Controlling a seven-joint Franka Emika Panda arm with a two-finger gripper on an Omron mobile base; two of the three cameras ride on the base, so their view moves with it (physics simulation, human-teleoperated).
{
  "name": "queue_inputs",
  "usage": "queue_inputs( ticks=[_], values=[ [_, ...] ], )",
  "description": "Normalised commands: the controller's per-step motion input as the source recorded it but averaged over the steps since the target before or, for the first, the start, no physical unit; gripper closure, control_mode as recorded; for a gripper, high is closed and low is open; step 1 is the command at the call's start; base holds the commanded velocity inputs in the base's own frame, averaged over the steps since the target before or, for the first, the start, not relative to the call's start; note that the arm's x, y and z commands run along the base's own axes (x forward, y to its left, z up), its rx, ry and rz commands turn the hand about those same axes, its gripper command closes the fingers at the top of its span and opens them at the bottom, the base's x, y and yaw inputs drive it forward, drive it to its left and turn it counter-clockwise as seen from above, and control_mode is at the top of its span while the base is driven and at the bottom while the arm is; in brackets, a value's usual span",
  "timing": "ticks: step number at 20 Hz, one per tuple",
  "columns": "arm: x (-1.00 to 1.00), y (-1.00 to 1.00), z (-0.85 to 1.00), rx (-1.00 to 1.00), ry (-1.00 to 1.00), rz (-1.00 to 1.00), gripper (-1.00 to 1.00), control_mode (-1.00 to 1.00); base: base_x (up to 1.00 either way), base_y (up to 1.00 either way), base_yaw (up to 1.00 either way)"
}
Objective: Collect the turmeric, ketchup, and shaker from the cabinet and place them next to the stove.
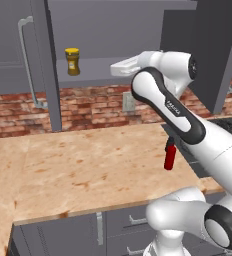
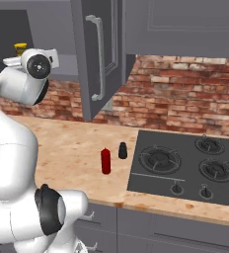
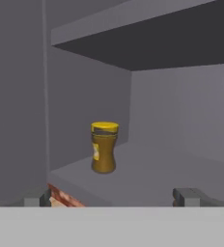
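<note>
Cabinet (image 3: pixel 181 120) shelf holds turmeric (image 3: pixel 104 147); pincer (image 3: pixel 115 197) spread wide, empty, tips barely visible; ketchup (image 1: pixel 170 154) clear of arm.

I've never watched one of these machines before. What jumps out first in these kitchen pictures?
The big white arm stretches up toward the open grey cabinet, where a small turmeric jar with a yellow lid stands alone on the shelf. The open gripper faces it, not touching. Down on the wooden counter, a red ketchup bottle and a black shaker stand just left of the black stove.
</note>
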Motion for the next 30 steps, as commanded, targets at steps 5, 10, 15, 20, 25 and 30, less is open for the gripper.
queue_inputs(
  ticks=[5,10,15,20,25,30],
  values=[
    [0.00,0.09,-0.01,-0.01,0.00,0.00,-1.00,-1.00,0.00,0.00,0.00],
    [0.00,0.00,0.00,0.00,0.00,0.00,-1.00,-1.00,0.00,0.00,0.00],
    [0.00,0.00,0.00,0.00,0.00,0.00,-1.00,-1.00,0.00,0.00,0.00],
    [0.00,0.03,0.00,0.00,0.02,0.00,-1.00,-1.00,0.00,0.00,0.00],
    [0.00,0.06,-0.01,0.00,0.07,0.00,-1.00,-1.00,0.00,0.00,0.00],
    [0.00,0.00,-0.02,0.00,0.03,0.00,-1.00,-1.00,0.00,0.00,0.00]
  ],
)
